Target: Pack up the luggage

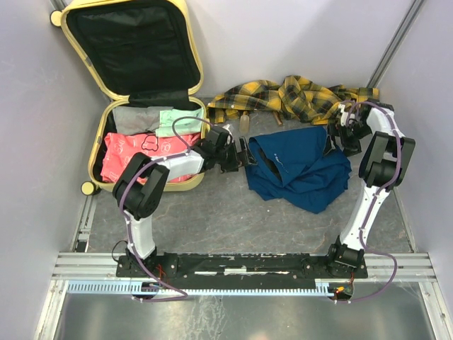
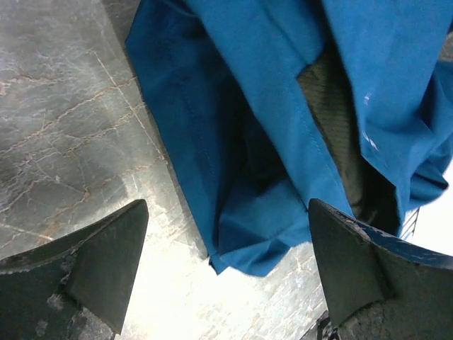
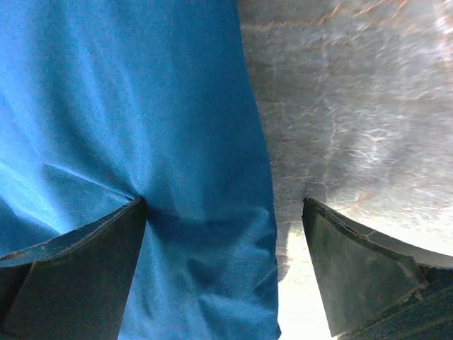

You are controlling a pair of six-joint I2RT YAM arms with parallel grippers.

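Observation:
The pale-yellow luggage (image 1: 185, 67) stands open at the back left, its lid up, with red, green and grey clothes inside. A blue garment (image 1: 301, 164) lies crumpled on the table's middle right. My left gripper (image 1: 248, 156) is open at the garment's left edge; in the left wrist view a blue corner (image 2: 251, 248) lies between its wide jaws. My right gripper (image 1: 334, 136) is open at the garment's upper right; the blue cloth (image 3: 163, 142) runs under its left finger (image 3: 78, 276) and into the gap.
A yellow-and-black plaid cloth (image 1: 290, 95) is bunched along the back wall behind the blue garment. Grey walls close in the left, back and right. The arms' base rail (image 1: 241, 265) runs along the near edge.

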